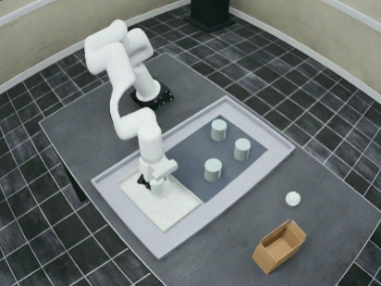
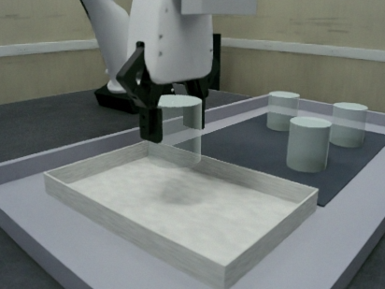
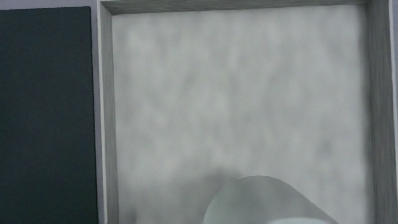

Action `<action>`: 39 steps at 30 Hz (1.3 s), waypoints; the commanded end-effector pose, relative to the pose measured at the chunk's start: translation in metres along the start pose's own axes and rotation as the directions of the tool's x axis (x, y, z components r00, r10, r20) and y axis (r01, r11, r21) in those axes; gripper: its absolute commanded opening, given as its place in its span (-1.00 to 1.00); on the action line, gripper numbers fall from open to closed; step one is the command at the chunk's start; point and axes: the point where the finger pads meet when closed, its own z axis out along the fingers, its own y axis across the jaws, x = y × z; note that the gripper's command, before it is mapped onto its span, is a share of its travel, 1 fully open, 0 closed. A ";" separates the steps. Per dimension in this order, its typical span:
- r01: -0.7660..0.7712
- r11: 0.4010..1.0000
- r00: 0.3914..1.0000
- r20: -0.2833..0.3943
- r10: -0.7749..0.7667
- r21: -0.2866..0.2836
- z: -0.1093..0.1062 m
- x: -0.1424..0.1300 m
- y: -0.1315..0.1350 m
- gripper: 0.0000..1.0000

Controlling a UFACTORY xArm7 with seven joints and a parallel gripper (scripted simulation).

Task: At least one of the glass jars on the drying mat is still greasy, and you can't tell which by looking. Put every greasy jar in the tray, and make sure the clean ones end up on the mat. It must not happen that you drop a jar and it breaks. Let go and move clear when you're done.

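My gripper (image 2: 175,122) is shut on a pale, translucent glass jar (image 1: 157,187) (image 2: 179,144) (image 3: 260,200). The jar is upright over the back part of the white tray (image 1: 172,214) (image 2: 234,214) (image 3: 240,90), with its shadow on the tray floor; it looks a little above that floor. Three similar jars stand upright on the dark mat (image 1: 185,162) (image 2: 234,155) (image 3: 45,115): one nearest the tray (image 1: 213,170) (image 2: 308,145), one at the back (image 1: 218,130) (image 2: 282,111), and one at the far right (image 1: 242,149) (image 2: 349,125). No grease is visible on any jar.
A lilac raised-edge surround (image 1: 148,244) (image 2: 28,214) holds the mat and the white tray. An open cardboard box (image 1: 278,249) and a small white round object (image 1: 292,198) are on the grey table outside it. The tray's low walls stand around the held jar.
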 end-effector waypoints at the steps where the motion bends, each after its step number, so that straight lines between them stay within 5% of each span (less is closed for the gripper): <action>1: 0.000 1.000 1.000 -0.006 0.000 -0.002 0.009 0.002 0.001 -1.00; 39: 0.000 1.000 1.000 -0.006 0.000 -0.002 0.052 0.003 0.001 -1.00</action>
